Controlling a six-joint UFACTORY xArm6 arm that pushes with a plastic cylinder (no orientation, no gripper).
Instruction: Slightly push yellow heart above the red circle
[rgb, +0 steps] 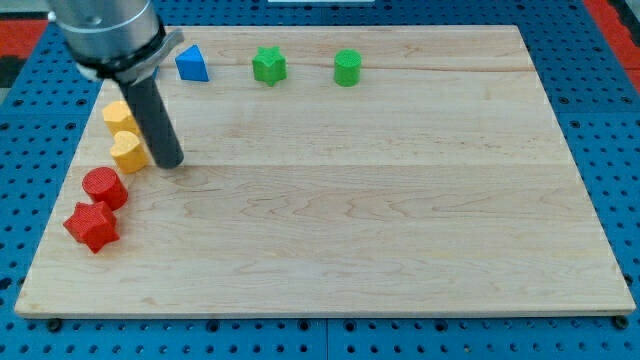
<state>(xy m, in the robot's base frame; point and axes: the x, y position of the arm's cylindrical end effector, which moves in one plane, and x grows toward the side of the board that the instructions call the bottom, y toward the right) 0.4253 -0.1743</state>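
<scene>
Tip (170, 163) down on board (350, 200), near the view's left edge. No pincer on this rig, just the rod; nothing held.

Nearest to tip: yellow heart (128, 151), just left of tip, touching or almost touching the rod — can't tell which.
Yellow block (119, 116) next, up-left of tip, partly behind the rod, butted against heart's upper side. Shape unclear.
Red circle (104, 187) down-left of tip, just below the heart, close but apart.
Red star (92, 226) further down-left, just beside the circle's lower-left.

Farther off, along the view's top edge:
Blue block (191, 64), wedge-like, straight up from tip, just right of the arm body.
Green star (269, 66) up-right of tip.
Green block (347, 68) farthest right in that row, well apart from tip. Shape unclear.
</scene>
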